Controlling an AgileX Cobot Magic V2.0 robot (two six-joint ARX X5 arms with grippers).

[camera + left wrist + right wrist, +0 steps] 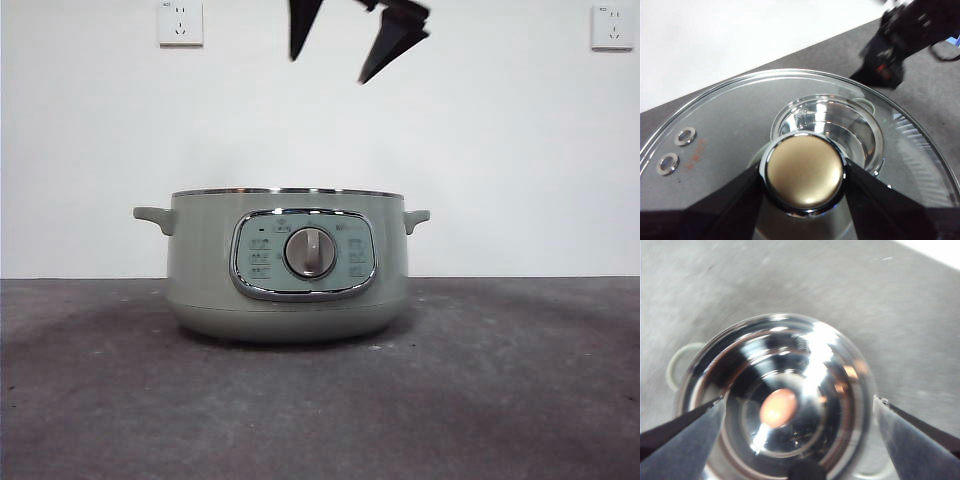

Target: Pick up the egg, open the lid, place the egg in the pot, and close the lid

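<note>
Egg [778, 408], small, smooth and reddish-brown, lies on the shiny floor of the pot [288, 265], roughly at the centre of the mirrored bowl as the right wrist view looks straight down into it; its colour smears into orange reflections on the steel walls. The right end effector [799, 415] hangs above the open pot with its two black jaws spread wide apart and nothing between them; in the front view the same jaws show as dark tips high over the pot.

The pot is a round sage-green cooker standing on the grey desk [520, 380], with a small handle on each side and a chrome-framed panel carrying a silver dial [310, 252].

The left end effector [804, 175] is clenched on the round knob [805, 171] of the lid [730, 125], a jaw pressed to either side. The lid is clear glass with a bright chrome rim, held off the pot, whose interior shows through the glass.
</note>
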